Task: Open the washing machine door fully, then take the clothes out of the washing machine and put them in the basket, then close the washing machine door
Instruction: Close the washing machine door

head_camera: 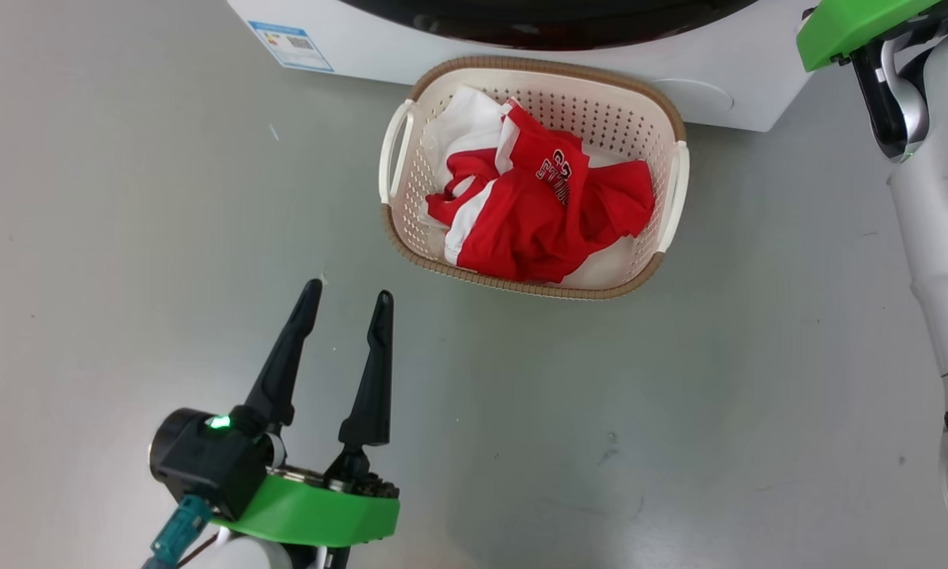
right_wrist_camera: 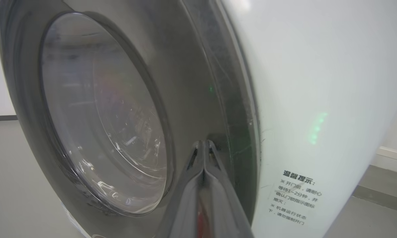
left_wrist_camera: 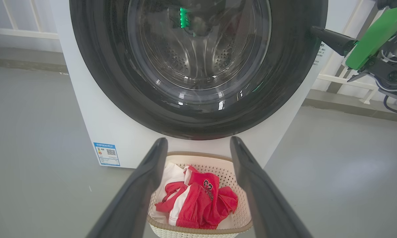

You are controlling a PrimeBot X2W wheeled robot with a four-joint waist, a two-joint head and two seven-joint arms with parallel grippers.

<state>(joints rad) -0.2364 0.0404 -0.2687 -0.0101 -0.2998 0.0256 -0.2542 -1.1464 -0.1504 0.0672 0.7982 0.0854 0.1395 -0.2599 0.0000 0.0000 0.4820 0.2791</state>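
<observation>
The left claw (head_camera: pixel 347 291) hangs wide open and empty above the grey floor (head_camera: pixel 126 237), near the basket (head_camera: pixel 545 67). The basket holds the red-and-white clothes (head_camera: pixel 537 213) and stands in front of the washing machine (head_camera: pixel 379 55). The right claw (right_wrist_camera: pixel 203 147), fingers pressed together on nothing, has its tips at the black rim of the washing machine door (right_wrist_camera: pixel 192 82).

Red clothes (head_camera: pixel 537 213) with white stripes; cream basket (head_camera: pixel 640 118) with brown rim.

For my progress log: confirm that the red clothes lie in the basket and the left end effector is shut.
One error: the left end effector is open, jaws apart, as the head view shows. The red clothes do lie in the basket.
</observation>
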